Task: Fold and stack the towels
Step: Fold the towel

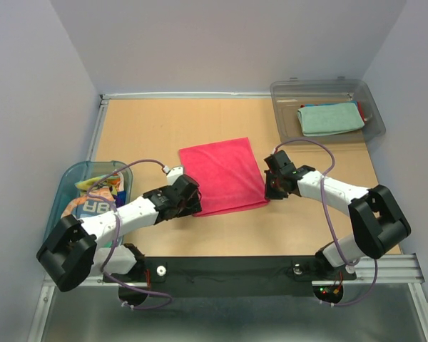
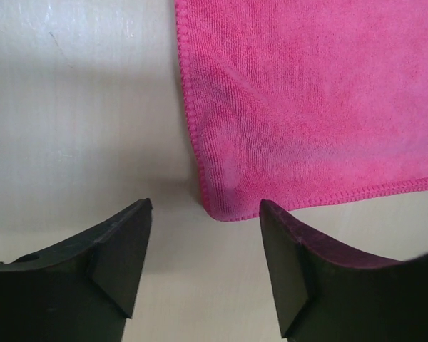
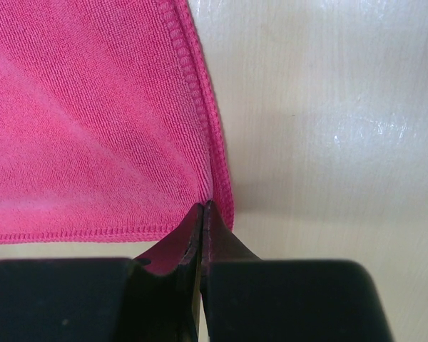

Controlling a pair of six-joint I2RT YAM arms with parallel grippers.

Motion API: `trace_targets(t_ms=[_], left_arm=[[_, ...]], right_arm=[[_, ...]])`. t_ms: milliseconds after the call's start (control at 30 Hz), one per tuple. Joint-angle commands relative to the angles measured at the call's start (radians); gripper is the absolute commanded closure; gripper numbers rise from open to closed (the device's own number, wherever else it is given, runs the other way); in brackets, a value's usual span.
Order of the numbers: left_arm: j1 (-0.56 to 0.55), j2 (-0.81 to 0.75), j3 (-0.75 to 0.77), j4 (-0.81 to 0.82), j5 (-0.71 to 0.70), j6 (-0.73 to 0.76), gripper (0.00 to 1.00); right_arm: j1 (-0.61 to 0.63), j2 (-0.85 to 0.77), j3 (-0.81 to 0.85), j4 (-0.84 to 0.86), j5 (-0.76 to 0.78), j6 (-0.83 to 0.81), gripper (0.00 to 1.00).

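Pink towel [image 1: 221, 174] flat on bench [image 1: 150, 128]; R claw [image 3: 203, 208] clenched on its 4 o'clock corner, L claw [image 2: 203, 214] released at 7 o'clock corner.

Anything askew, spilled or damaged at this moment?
Nothing looks spilled or damaged. The pink towel lies flat but slightly skewed to the edges of the table. Only the right gripper pinches a near corner; the left gripper is open at the other near corner, not gripping it.
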Motion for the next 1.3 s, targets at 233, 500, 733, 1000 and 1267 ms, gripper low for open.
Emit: trace_targets(t_ms=[233,500,733,1000,1267], left_arm=[[-0.034,0.077,-0.014,0.057,-0.017,-0.074,0.52],[-0.042,0.135,-0.020,0.081,-0.020,-0.077,0.77],[-0.042,0.104,-0.015,0.039,-0.023,-0.083,0.96],[-0.040,0.064,-0.006,-0.032,-0.022,-0.101,0.99],[-0.040,0.060,-0.006,-0.044,-0.019,-0.104,1.00]], right_arm=[[0.004,-0.033,-0.024,0.019,0.029,-0.005,0.99],[0.004,-0.064,-0.011,0.019,0.026,-0.014,0.99],[0.004,-0.116,0.001,-0.029,0.028,-0.005,0.99],[0.004,-0.153,-0.071,-0.098,-0.016,0.065,0.99],[0.004,-0.092,-0.143,-0.072,-0.026,0.116,0.89]])
